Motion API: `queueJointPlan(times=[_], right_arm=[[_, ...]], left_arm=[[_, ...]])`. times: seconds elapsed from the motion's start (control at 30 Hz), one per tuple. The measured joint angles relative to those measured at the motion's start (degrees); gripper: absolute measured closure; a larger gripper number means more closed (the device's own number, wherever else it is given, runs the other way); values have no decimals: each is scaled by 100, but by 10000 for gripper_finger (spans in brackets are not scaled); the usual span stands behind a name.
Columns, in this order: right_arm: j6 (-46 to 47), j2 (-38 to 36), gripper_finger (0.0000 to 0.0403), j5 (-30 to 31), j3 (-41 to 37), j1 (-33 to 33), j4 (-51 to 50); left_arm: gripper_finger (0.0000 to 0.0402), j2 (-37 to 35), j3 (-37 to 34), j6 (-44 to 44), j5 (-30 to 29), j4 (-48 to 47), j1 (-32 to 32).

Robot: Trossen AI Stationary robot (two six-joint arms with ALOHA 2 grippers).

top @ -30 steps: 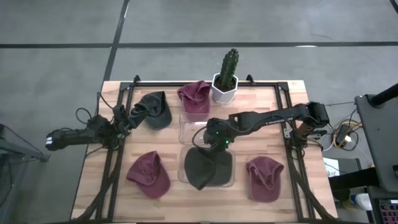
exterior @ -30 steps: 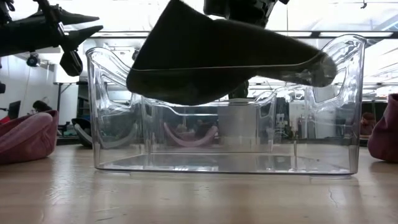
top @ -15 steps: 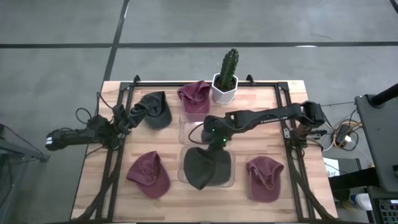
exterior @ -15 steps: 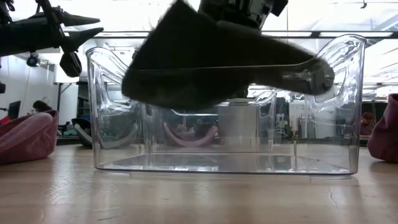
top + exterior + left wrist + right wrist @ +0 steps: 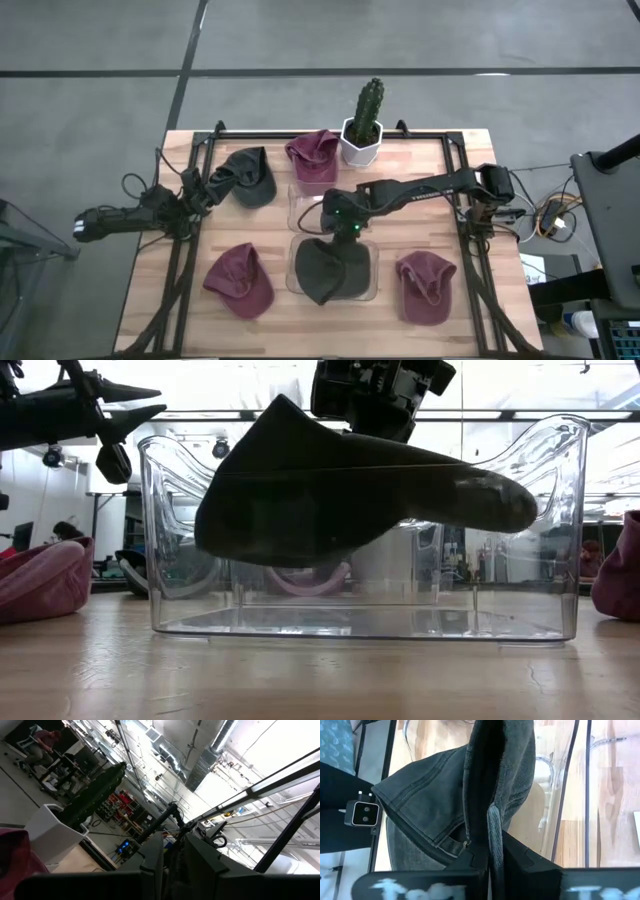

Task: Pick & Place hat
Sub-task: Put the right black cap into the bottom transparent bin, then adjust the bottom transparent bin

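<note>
A dark grey hat (image 5: pixel 335 272) hangs from my right gripper (image 5: pixel 340 227), which is shut on it above the near clear bin (image 5: pixel 372 292). In the low view the hat (image 5: pixel 330 510) sits partly below the bin's rim (image 5: pixel 150 450) and clear of the bin's floor. The right wrist view looks down past the gripper (image 5: pixel 495 845) onto the hat (image 5: pixel 430 810). My left gripper (image 5: pixel 205 190) waits partly open at the table's left side, next to another dark hat (image 5: pixel 245 178) that lies on the table. My right gripper pinches a bunched fold of the hat's cloth (image 5: pixel 492 817) between its two fingers. It comes from above, slanting down from the table's right side. The hat hangs below the fingers, spread sideways inside the bin and lifted clear of its floor.
Three maroon hats lie on the table: near left (image 5: pixel 240 282), near right (image 5: pixel 425 288) and far middle (image 5: pixel 313 155). A second clear bin (image 5: pixel 300 205) stands just beyond the near one. A cactus in a white pot (image 5: pixel 362 135) stands at the far edge.
My right gripper has gone down with the dark hat and a little toward the table's left edge. The hat has sunk deeper into the near clear bin and still hangs clear of the floor.
</note>
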Motion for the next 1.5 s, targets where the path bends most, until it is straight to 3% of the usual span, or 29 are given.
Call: queueJointPlan(times=[0.4,0.63,0.93,1.23,1.37,1.5], right_arm=[[16,-2,281,22,-28,2,-330],[16,-4,244,39,28,4,-358],[-9,-11,215,244,55,4,-469],[-117,-35,211,369,493,-35,-1262],[-111,-35,211,369,912,-33,-1862],[-127,-35,211,375,1330,104,-3370]], left_arm=[[328,2,0,2,0,0,-1],[328,2,0,2,0,0,1],[328,4,0,2,0,1,0],[328,4,0,2,0,0,1],[328,4,0,2,0,0,1],[328,4,0,2,2,1,1]])
